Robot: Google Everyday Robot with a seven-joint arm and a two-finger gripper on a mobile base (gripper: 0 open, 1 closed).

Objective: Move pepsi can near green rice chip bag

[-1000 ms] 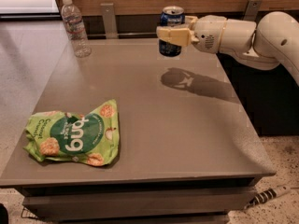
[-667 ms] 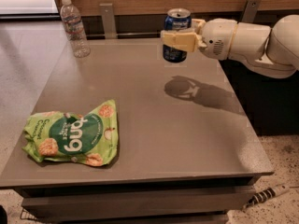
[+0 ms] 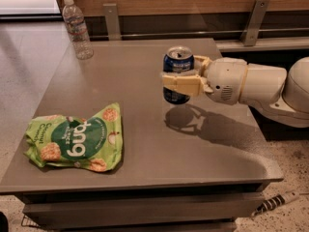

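Observation:
The pepsi can (image 3: 177, 64), dark blue with a silver top, is held upright in the air above the middle right of the grey table (image 3: 145, 144). My gripper (image 3: 179, 79) is shut on the can, its cream fingers (image 3: 181, 84) wrapped around the can's middle; the white arm comes in from the right. The can's shadow lies on the table just below it. The green rice chip bag (image 3: 75, 138) lies flat near the table's front left corner, well to the left of and nearer than the can.
A clear plastic water bottle (image 3: 77, 29) stands at the table's back left corner. A wooden wall with metal brackets (image 3: 255, 21) runs behind the table. The table's front edge drops to a speckled floor (image 3: 289, 211).
The gripper has carried the can lower and toward the front left, from the table's back edge to over its middle right. The bag and bottle have not moved.

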